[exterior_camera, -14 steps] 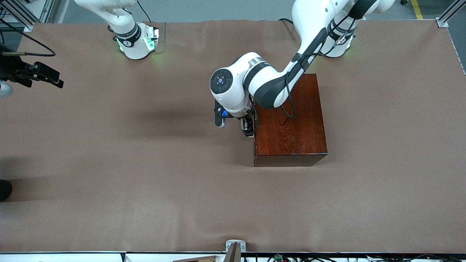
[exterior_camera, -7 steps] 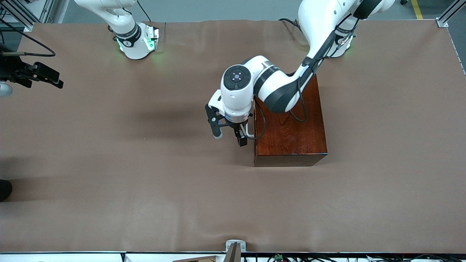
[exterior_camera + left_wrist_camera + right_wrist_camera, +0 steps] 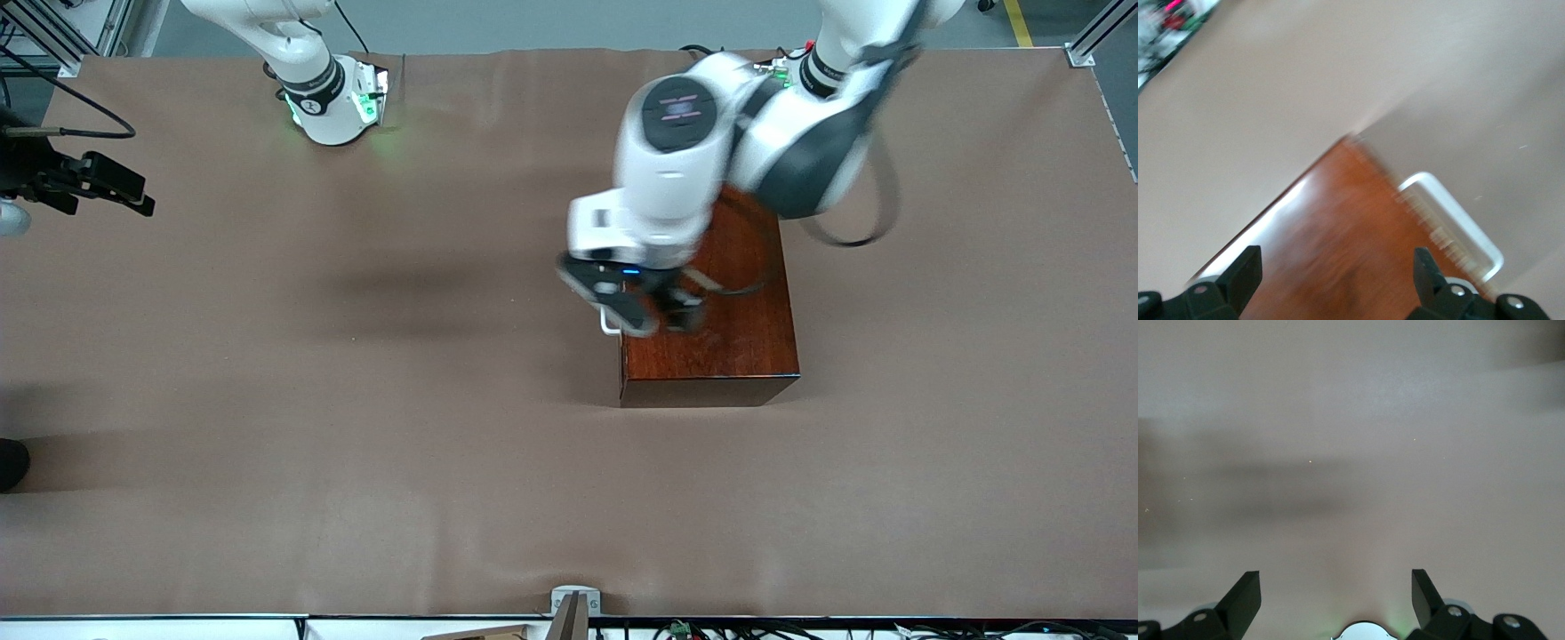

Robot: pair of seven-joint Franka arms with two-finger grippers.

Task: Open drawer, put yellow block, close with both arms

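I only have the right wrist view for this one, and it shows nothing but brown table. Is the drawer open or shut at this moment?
Observer: Shut. Only its white handle sticks out of the wooden box, on the side toward the right arm's end of the table.
Operator: My right gripper hangs open over bare table. Where is the left one?
Observer: The left gripper is over the box's top edge, just above the handle, with its fingers open and holding nothing.
Operator: Any yellow block in sight?
Observer: No, it does not show in any of the three views.
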